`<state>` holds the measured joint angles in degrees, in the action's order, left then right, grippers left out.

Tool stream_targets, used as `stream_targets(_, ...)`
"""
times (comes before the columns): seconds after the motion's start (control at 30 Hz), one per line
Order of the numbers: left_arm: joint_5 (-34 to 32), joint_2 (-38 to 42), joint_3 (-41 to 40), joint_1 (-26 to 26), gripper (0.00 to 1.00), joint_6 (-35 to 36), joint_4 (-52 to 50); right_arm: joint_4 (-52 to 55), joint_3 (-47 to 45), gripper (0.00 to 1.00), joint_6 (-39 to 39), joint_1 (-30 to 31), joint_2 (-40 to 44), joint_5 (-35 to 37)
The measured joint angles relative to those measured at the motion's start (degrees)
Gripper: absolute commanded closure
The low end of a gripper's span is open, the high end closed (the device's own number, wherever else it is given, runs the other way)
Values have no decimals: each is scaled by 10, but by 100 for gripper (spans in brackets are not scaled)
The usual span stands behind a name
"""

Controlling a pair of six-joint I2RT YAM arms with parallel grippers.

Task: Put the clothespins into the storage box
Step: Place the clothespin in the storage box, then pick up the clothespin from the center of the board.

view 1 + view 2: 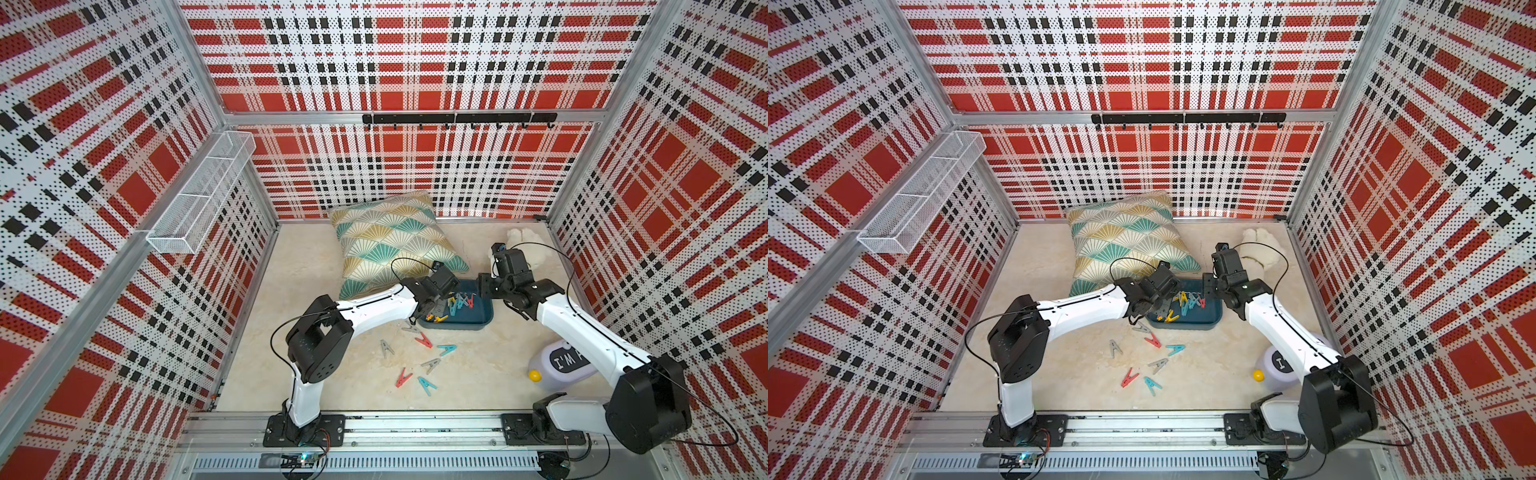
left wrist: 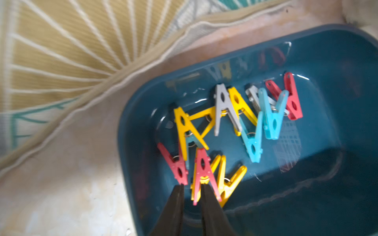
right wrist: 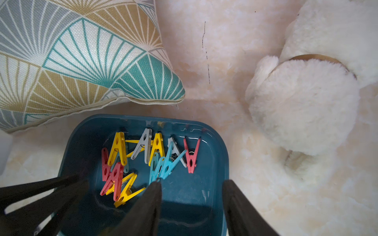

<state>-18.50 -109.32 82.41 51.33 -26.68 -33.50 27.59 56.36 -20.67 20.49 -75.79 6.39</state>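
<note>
Nearest me, seven clothespins (image 1: 431, 365) lie loose on the smooth, pale bench (image 1: 478, 374), near its middle. Behind them sits the storage box (image 2: 306, 183), shiny dark blue with round corners, holding a heap of bright plastic A-shaped pins. My left gripper (image 2: 193, 188) has its jaws a little apart, with a red clothespin (image 2: 202, 173) loose at the tips. My right gripper (image 3: 192, 186) gapes wide and empty over the box. The soft pillow (image 1: 386, 237) lies at the back edge.

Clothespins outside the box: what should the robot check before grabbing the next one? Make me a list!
1. Left gripper free of the red clothespin: ok, it lies in the storage box.
2. Right gripper empty: ok, open above the box.
3. Room in the box: ok, bare bottom shows.
4. Every clothespin inside: not ok, seven loose clothespins lie outside.
5. Space to grab the grey clothespin beside the box wall: cannot tell.
</note>
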Motion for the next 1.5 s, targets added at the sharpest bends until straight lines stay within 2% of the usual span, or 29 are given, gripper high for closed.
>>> stream_targets(0.1,-17,49,-41,-5,75,-9,-10,-1,4,45,2,0,-2,0)
stream_targets(0.23,-37,163,-136,-17,73,-37,-31,-3,4,45,2,0,-2,-2)
stream_targets(0.37,-33,292,-255,-26,72,-89,-35,-7,5,45,3,1,-2,-8)
stream_targets(0.47,-23,342,-332,-20,72,-137,-35,-10,5,45,3,3,-3,-10)
stream_targets(0.6,-12,339,-386,24,71,-194,-39,-12,11,45,3,7,-11,-12)
stream_targets(0.73,-15,329,-396,70,69,-239,-43,-16,20,45,3,9,-21,-15)
stream_targets(0.9,-14,323,-412,98,69,-276,-27,-20,30,45,2,17,-31,-16)
stream_targets(1.23,-12,287,-429,99,68,-295,14,-22,30,45,1,26,-33,-16)
stream_targets(1.5,-4,276,-451,67,72,-287,52,-21,31,45,1,27,-33,-14)
